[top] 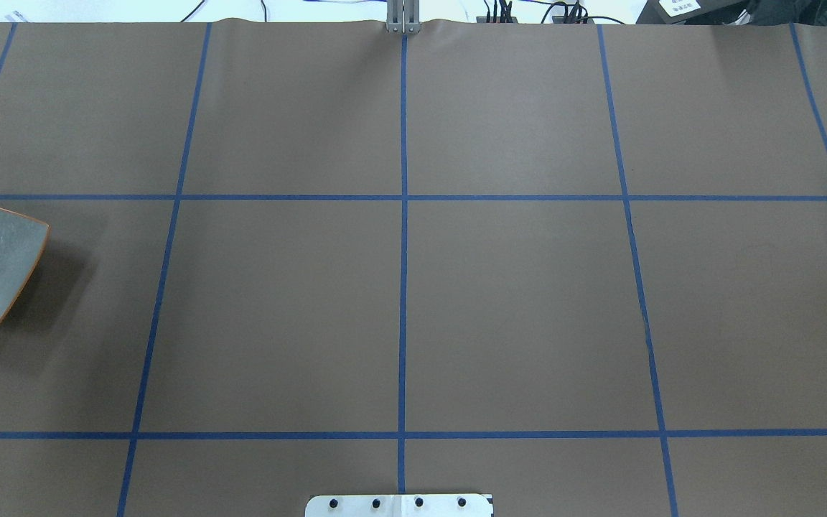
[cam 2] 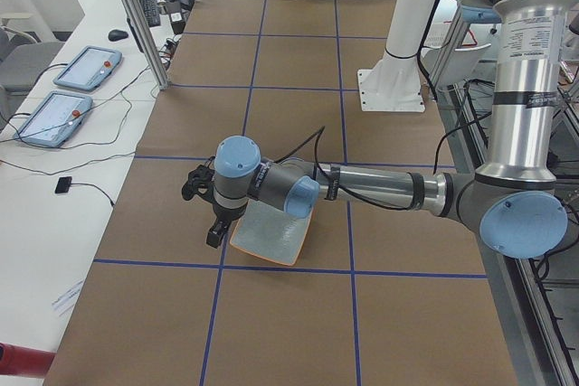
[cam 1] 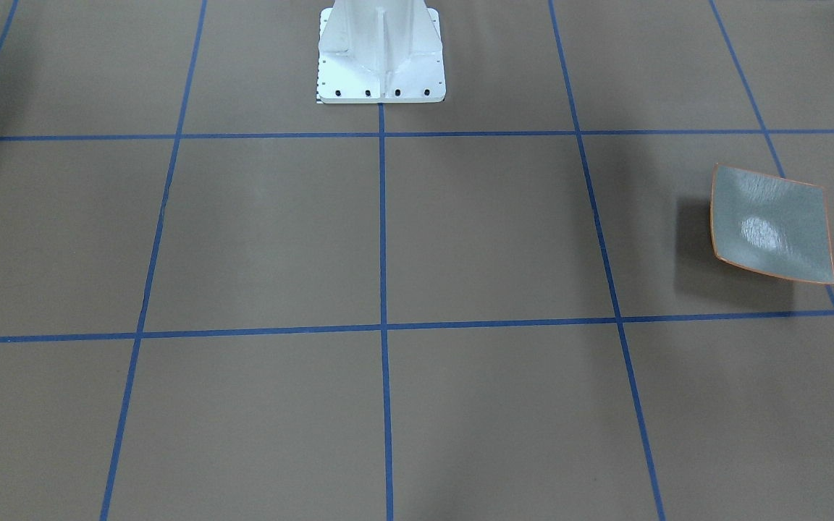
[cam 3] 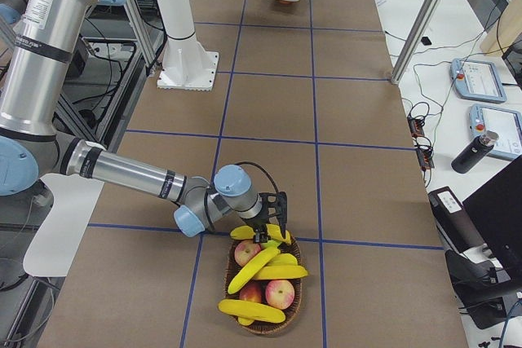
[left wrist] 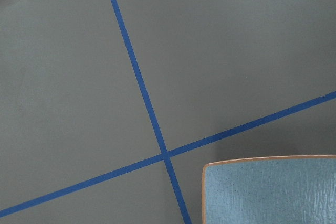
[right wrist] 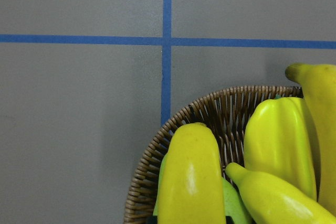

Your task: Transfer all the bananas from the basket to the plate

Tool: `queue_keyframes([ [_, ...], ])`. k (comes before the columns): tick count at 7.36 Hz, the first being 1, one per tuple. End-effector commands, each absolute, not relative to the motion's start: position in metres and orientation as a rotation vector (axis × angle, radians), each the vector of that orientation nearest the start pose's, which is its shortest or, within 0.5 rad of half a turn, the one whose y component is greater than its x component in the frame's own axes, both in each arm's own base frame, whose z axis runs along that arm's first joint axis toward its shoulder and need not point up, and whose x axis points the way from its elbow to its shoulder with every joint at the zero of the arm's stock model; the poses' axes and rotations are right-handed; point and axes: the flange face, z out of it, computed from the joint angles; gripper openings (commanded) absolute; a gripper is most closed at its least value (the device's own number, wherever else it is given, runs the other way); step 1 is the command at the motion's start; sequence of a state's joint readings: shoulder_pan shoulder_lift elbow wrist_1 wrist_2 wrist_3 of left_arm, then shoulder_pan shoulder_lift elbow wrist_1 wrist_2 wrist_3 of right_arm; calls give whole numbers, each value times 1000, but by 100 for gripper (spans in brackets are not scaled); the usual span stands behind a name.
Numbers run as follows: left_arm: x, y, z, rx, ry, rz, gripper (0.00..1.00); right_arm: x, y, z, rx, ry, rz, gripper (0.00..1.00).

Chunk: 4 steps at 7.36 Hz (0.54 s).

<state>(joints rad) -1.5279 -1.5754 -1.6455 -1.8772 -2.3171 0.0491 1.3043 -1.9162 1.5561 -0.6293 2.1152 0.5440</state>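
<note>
Brown table [cam 1: 460,239], blue tape grid. Plate [cam 1: 772,224] lies at the robot's left end, with the left gripper [cam 2: 213,234] hanging just beside its edge. Bananas [cam 3: 257,268] are piled with apples [cam 3: 280,292] in the wicker basket [cam 3: 261,329] at the right end. The right gripper [cam 3: 267,234] is down at the top bananas. From my side views the left gripper's jaws stand open, but I cannot tell how far the right's are closed.
</note>
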Motion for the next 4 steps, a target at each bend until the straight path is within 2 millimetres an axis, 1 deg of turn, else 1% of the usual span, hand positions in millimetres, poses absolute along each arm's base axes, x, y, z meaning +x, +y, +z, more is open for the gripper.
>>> queue_keyframes([
  [1,-44,-515,586,373,737,232,100,12,-367,705,359,-725,125,0],
  [2,-43,-521,575,393,738,241,100,9,-386,688,383,-750,124,0],
  [3,-42,-539,547,460,734,266,100,2,-410,671,375,-789,113,0],
  [4,-42,-544,533,524,731,291,100,-4,-441,649,375,-812,153,0],
])
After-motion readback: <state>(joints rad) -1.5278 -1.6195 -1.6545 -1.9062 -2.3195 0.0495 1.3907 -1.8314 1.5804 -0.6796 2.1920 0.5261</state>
